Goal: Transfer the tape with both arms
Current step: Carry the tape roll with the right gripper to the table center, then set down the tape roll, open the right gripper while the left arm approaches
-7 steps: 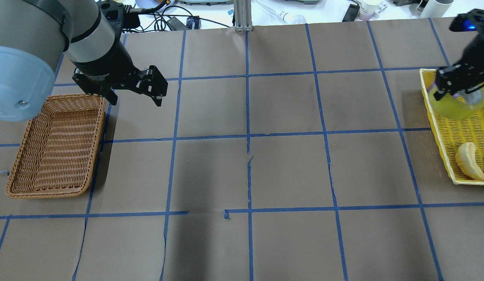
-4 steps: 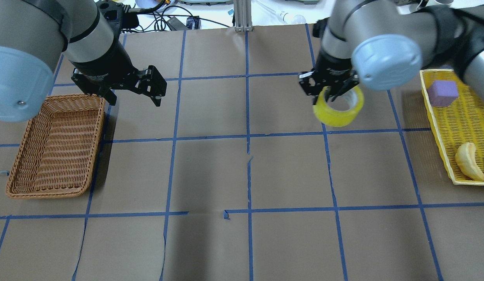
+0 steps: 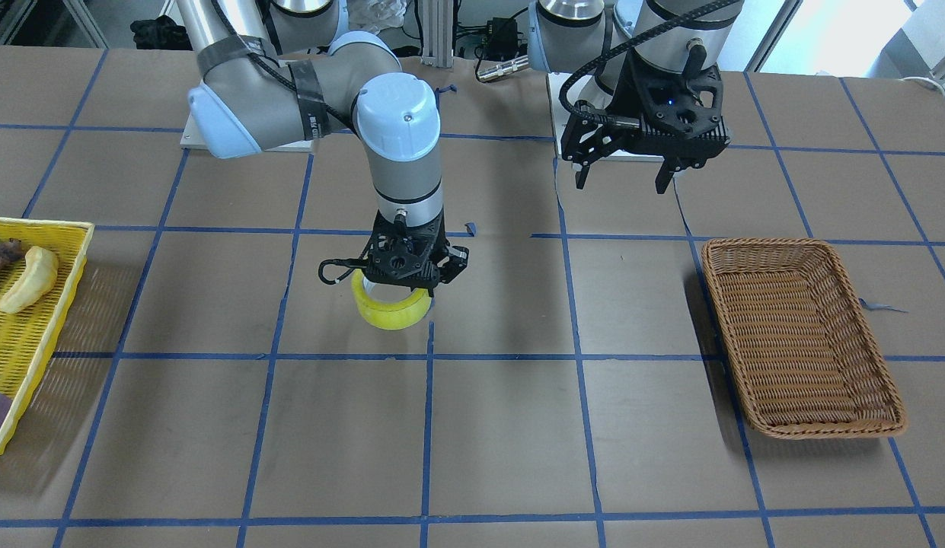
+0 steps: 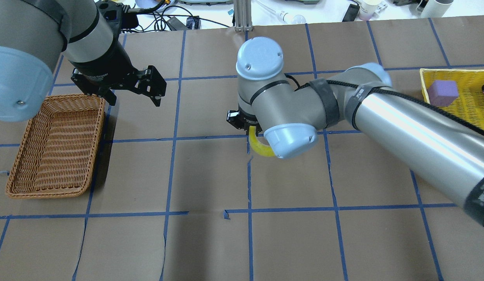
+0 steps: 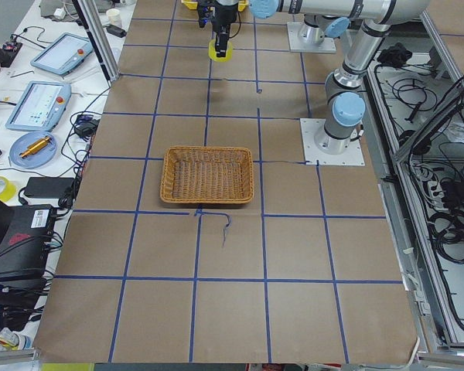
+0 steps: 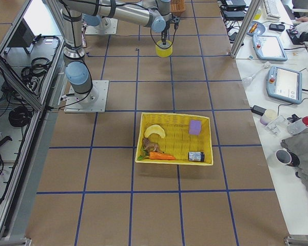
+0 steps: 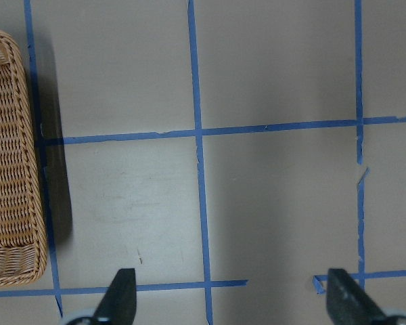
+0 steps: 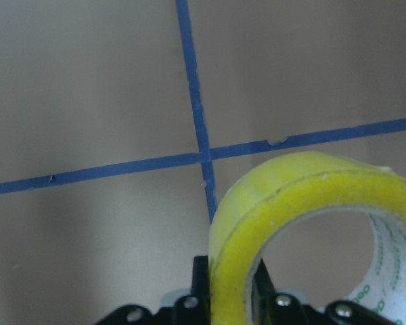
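The yellow tape roll (image 3: 391, 312) with a white core hangs from my right gripper (image 3: 398, 291), which is shut on its wall. It is low over the table's middle, near a crossing of blue lines. In the overhead view only an arc of the tape (image 4: 259, 147) shows under the right wrist. The right wrist view shows the tape (image 8: 291, 210) pinched between the fingers (image 8: 201, 284). My left gripper (image 3: 620, 183) is open and empty, above the table beside the wicker basket (image 3: 822, 430). It also shows in the overhead view (image 4: 136, 100) and the left wrist view (image 7: 230, 305).
The wicker basket (image 4: 46, 193) sits on the robot's left side. A yellow tray (image 4: 425, 84) on the robot's right side holds a purple block (image 4: 442, 93) and a banana (image 3: 30, 278). Blue tape lines grid the brown table.
My right arm has carried the tape from over the yellow tray leftward to the middle of the table. The left arm has not moved.
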Robot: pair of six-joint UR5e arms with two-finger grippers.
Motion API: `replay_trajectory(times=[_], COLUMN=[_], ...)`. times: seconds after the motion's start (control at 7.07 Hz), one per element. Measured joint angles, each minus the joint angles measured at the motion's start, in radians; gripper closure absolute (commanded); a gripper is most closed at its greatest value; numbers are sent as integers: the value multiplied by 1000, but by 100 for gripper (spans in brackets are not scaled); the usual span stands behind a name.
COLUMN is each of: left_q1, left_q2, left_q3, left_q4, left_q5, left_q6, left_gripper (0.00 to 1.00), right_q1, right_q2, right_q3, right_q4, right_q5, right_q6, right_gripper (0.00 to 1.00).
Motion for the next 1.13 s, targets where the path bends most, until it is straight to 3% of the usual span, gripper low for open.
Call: replay_trajectory(times=[0.28, 0.42, 0.57, 1.13], left_q1=[1, 1, 1, 1], left_q2=[1, 1, 1, 2], left_q3=[0, 1, 1, 1], left_q4=[-7, -10, -11, -18], left_q5=[2, 1, 1, 0], left_q6=[10, 14, 15, 13], left_gripper=[0, 0, 0, 0], right_q1=[62, 95, 117, 84], right_q2=[18, 39, 53, 33], right_q3=[72, 85, 92, 70], right_q4=[-79, -100, -119, -109], right_q5=[5, 5, 1, -21], right_q6=[81, 116, 135, 139], right_gripper=[100, 56, 1, 0])
